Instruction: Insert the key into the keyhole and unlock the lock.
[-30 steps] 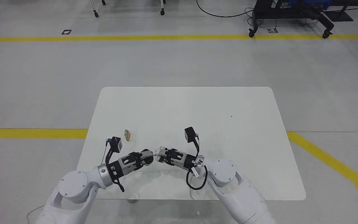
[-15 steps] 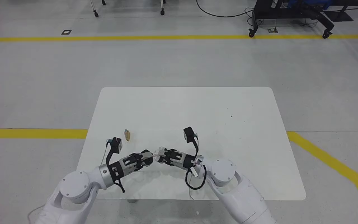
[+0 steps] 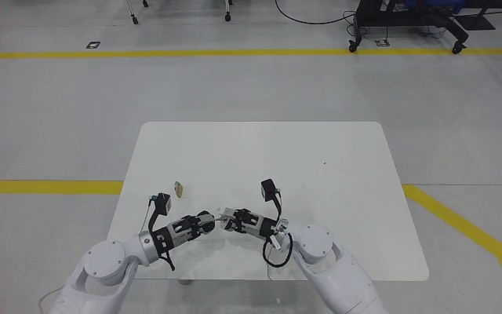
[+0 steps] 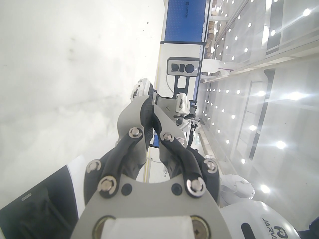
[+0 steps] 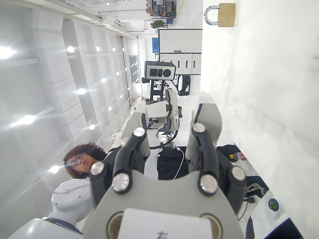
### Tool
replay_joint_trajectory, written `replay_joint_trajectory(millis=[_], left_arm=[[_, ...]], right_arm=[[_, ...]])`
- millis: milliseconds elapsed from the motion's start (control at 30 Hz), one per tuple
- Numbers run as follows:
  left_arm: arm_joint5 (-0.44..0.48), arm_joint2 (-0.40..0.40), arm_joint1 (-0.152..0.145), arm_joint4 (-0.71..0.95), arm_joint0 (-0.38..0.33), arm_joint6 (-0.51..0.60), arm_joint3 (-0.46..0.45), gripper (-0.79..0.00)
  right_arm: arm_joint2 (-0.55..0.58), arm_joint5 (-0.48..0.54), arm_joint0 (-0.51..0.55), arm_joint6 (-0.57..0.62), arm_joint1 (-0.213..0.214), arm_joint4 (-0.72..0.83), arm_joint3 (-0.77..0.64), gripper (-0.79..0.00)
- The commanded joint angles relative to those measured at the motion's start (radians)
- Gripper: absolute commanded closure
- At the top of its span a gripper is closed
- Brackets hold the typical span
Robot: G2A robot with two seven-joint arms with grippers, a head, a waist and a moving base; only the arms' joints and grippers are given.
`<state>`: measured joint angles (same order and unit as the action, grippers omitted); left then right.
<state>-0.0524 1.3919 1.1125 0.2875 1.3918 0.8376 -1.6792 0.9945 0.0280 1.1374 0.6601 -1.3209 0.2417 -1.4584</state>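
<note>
A brass padlock (image 3: pixel 180 188) with a silver shackle stands upright on the white table (image 3: pixel 329 157), also seen in the right wrist view (image 5: pixel 226 14). My two grippers meet tip to tip near the table's front edge, to the right of the padlock. My left gripper (image 3: pixel 209 222) (image 4: pixel 149 98) is shut, and a small round silver key (image 5: pixel 176 119) shows at its tip. My right gripper (image 3: pixel 227 218) (image 5: pixel 172 110) is open, its fingers (image 4: pixel 142 87) on either side of the left gripper's tip. The key's blade is hidden.
The table's front edge (image 3: pixel 235 276) runs close behind both arms. A yellow floor line (image 3: pixel 235 53) and a wheeled cart (image 3: pixel 408 20) lie far beyond the table.
My right arm has shifted very slightly to the right. The grippers stay tip to tip and the padlock has not moved.
</note>
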Motion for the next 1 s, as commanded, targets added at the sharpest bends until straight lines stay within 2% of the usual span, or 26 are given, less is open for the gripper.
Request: replay_joint_trajectory(millis=[0,233,267,300,967], left_arm=[[0.002,0.000,-0.001,0.002,0.001,0.001,0.001,0.000],[0.004,0.000,-0.004,0.002,0.003,0.005,0.001,0.000],[0.004,-0.001,-0.005,0.001,0.003,0.006,0.001,0.000],[0.004,-0.001,-0.005,0.001,0.004,0.006,0.001,0.000],[0.003,0.005,-0.012,0.020,-0.004,-0.008,0.015,0.000]], right_arm=[[0.002,-0.002,0.003,0.008,0.001,0.001,-0.003,-0.231],[0.007,-0.017,0.007,0.057,0.005,0.017,-0.007,-0.139],[0.008,-0.019,0.007,0.060,0.006,0.018,-0.007,-0.099],[0.008,-0.021,0.007,0.063,0.006,0.017,-0.007,0.000],[-0.001,-0.040,-0.001,0.086,0.009,0.002,0.001,0.000]])
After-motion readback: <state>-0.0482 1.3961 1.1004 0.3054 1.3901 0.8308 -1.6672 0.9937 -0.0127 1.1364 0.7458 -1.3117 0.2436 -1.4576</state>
